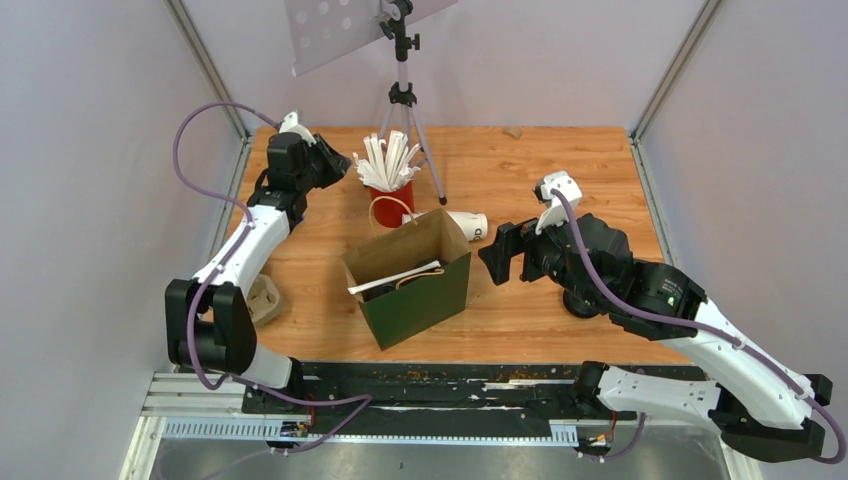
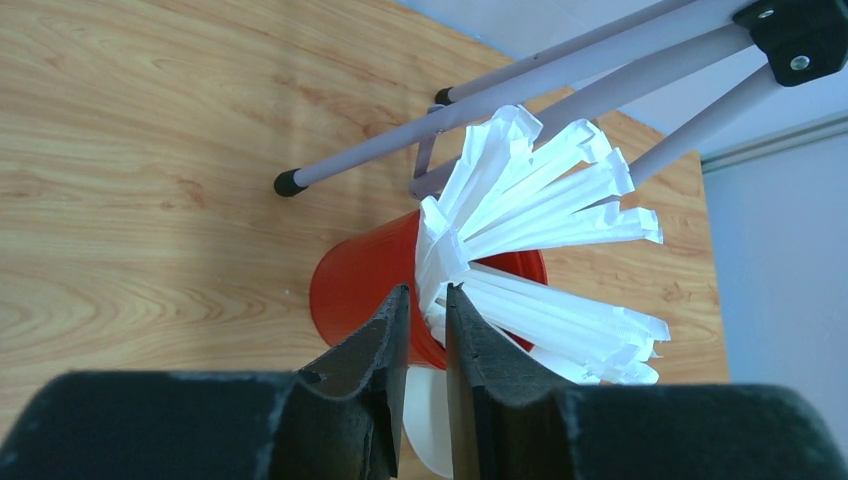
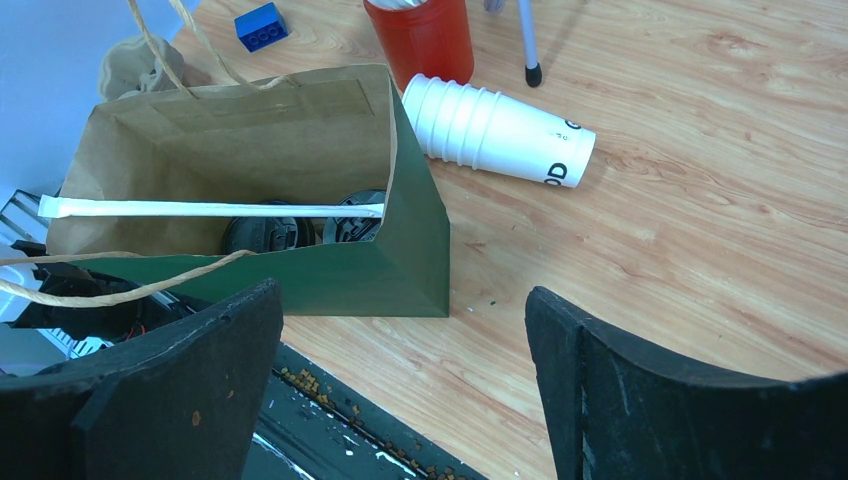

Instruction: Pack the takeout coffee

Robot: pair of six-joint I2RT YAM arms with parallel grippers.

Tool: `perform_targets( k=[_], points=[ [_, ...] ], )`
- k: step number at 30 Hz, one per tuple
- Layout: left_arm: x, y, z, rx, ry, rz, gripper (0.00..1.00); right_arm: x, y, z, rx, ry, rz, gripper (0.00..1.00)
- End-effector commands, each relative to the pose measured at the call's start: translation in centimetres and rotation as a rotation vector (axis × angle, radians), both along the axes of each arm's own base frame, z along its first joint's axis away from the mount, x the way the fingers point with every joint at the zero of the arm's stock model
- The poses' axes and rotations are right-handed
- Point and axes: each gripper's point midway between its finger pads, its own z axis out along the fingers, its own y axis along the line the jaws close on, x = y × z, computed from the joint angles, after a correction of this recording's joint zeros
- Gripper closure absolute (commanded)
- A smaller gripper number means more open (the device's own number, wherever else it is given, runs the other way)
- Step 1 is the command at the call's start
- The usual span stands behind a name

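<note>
The takeout coffee's white cup is hidden. Two round black lids [image 3: 260, 232] show low inside the open brown-and-green paper bag [image 1: 420, 300] [image 3: 330, 270], under a white straw [image 3: 200, 209] lying across them. At the back, my left gripper [image 1: 340, 165] [image 2: 428, 292] reaches toward the red cup [image 2: 355, 285] of white straws [image 2: 540, 200]. Its jaws are nearly closed, with nothing between the tips. To the right of the bag, my right gripper [image 1: 505, 250] [image 3: 400, 295] hangs wide open above the table with nothing in it.
A stack of nested white cups [image 1: 465, 225] [image 3: 497, 130] lies on its side behind the bag. A tripod [image 1: 402, 95] stands at the back, one leg [image 2: 400, 150] close to the red cup [image 1: 392, 195]. A cardboard carrier [image 1: 265, 298] and a blue brick [image 3: 262, 25] lie left of the bag.
</note>
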Motion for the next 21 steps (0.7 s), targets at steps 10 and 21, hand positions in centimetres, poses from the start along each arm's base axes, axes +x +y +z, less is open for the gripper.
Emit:
perform_targets(
  k=[10,21],
  points=[
    [2.4,-1.1,2.9,-0.028,-0.103,-0.061,0.71,0.0,-0.5,1.8,0.056,-0.02,-0.023,0.09],
    [3.2,-1.3,2.7,-0.007,-0.105,-0.083,0.8,-0.1,-0.7,1.8,0.052,-0.02,-0.028,0.09]
  ],
)
